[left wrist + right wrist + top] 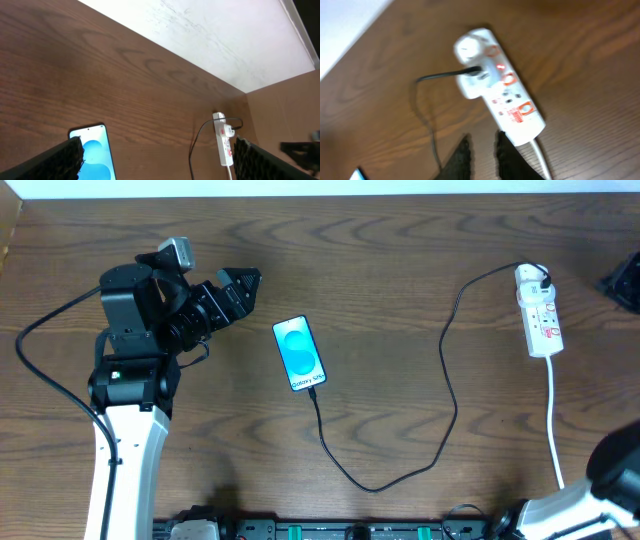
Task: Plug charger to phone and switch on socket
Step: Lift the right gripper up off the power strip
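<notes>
The phone (299,352) lies face up mid-table, its screen light blue, and it also shows in the left wrist view (97,155). The charger's thin black cable (447,395) runs from the phone's near end in a loop to a black plug in the socket (538,312), a white power strip at the right. My left gripper (243,286) is open and empty, left of the phone. In the right wrist view my right gripper (482,137) is nearly shut on nothing, by the cord end of the socket (500,85). The view is blurred.
The strip's white cord (553,420) runs toward the front edge. My right arm (615,465) sits at the front right corner. My right gripper hangs in the air at the right edge. A white wall (210,35) borders the far side.
</notes>
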`<act>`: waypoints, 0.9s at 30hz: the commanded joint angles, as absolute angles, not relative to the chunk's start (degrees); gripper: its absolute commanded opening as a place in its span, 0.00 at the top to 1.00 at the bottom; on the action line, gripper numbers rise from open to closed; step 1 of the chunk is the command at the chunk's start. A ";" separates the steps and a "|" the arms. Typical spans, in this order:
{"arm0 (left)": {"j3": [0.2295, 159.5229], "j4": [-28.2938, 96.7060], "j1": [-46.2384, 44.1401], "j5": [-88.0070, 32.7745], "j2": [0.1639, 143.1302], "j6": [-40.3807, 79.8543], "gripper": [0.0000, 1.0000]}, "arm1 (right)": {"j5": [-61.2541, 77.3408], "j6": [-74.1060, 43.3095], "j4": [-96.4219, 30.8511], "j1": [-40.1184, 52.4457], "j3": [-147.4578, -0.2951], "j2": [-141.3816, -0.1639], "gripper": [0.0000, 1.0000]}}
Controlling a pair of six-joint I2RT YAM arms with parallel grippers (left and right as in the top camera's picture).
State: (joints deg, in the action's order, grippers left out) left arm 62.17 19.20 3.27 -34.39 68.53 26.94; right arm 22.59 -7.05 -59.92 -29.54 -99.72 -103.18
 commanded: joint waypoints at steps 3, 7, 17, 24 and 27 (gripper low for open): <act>61.95 19.22 3.46 -34.96 68.58 25.96 0.05 | 27.27 -0.23 -62.65 -25.41 -100.20 -94.72 0.71; 61.95 19.22 3.46 -34.96 68.58 25.96 0.05 | 27.16 -0.36 -67.31 -21.19 -100.20 -89.89 0.01; 61.95 19.22 3.46 -34.94 68.58 25.96 0.05 | 24.32 -0.32 -68.18 -20.16 -100.16 -87.77 0.01; 61.95 19.25 3.46 -34.94 68.58 25.96 0.05 | 24.32 -0.32 -68.20 -20.16 -100.16 -87.74 0.01; 61.95 19.25 3.46 -34.96 68.58 25.96 0.05 | 24.29 -0.32 -68.18 -20.16 -100.16 -87.77 0.01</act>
State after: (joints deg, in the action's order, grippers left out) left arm 62.17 19.18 3.27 -34.39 68.53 26.94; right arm 24.58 -1.19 -68.12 -20.27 -99.77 -88.09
